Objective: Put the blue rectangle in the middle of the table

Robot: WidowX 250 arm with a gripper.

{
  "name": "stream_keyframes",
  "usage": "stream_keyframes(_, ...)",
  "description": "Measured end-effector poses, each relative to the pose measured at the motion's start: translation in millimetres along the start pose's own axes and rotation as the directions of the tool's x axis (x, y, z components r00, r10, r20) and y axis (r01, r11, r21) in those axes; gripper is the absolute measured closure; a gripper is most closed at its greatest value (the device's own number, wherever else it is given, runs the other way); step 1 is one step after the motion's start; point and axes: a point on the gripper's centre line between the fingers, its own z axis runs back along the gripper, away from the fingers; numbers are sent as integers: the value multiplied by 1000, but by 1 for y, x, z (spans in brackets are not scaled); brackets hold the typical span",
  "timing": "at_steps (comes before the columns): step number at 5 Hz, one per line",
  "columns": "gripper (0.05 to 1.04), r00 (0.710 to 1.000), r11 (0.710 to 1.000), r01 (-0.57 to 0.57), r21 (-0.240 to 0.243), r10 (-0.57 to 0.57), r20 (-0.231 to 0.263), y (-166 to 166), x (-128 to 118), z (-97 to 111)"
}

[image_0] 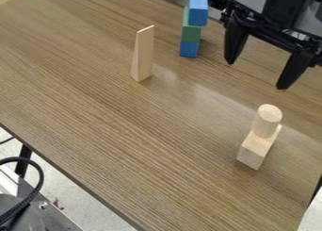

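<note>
The blue rectangle (198,14) sits on the green block (191,33), above a smaller blue block (189,49). From where I stand, the black gripper (257,75) hangs right of the green block, fingers spread wide, holding nothing.

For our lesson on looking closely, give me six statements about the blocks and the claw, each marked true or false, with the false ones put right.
1. The blue rectangular block tops a stack, above a green block. True.
2. The lowest block in that stack is green. False: it is a blue block.
3. The claw is open. True.
4. The wooden wedge stands upright on the table. True.
5. The wooden cylinder lies on its side. False: it stands upright on a wooden block.
6. The blue rectangular block is in the middle of the table. False: it is on the stack, near the table's far edge.
</note>
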Motion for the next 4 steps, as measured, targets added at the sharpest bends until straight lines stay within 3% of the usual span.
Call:
stream_keyframes(1, 83, 999, 1000, 2, 11, -2, -32, 0, -3, -9)
stream_keyframes(2, 83, 996, 998, -58, -19, 57, -65, 20, 12, -19)
stream_keyframes(4, 83, 982, 984, -179, -7, 179, -55, 67, 49, -27)
